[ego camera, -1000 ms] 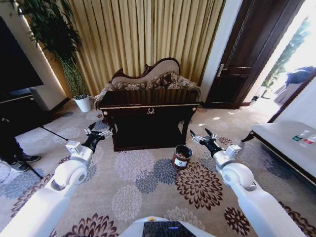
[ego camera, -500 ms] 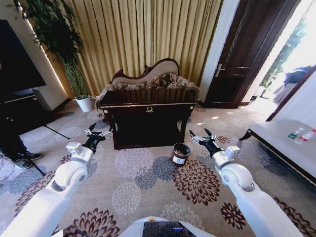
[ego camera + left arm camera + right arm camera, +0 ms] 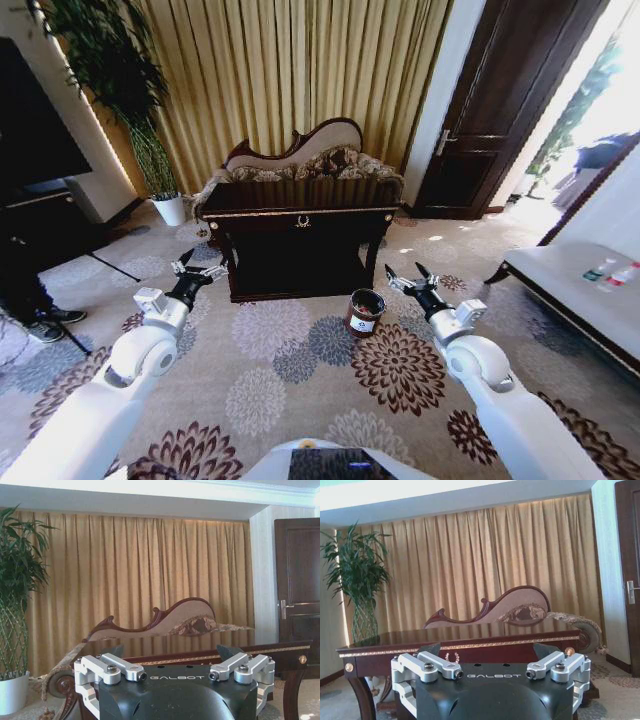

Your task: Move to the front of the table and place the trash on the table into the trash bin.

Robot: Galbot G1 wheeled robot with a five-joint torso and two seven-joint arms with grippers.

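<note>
Left gripper: fingers spread wide, holding nothing, touching nothing. It hangs over the floral carpet just off the front-left leg of the dark glossy brown console table with gold trim.
Right gripper: same state, fingers splayed, empty, over carpet off the table's front-right corner.
Both arms reach forward at about equal height, well apart, the table between them.

Small round dark brown bin with metal rim and white label stands upright on the carpet, in front of the table's right half, near the right gripper but not touching it.
Trash on the tabletop: can't make it out from the head view. In the wrist views the glossy top only shows reflections at this low angle.

Room: open carpet in front of the table. Pale cushioned bench with dark frame at far right. Dark stand leg on the floor at left. Carved sofa sits directly behind the table.
</note>
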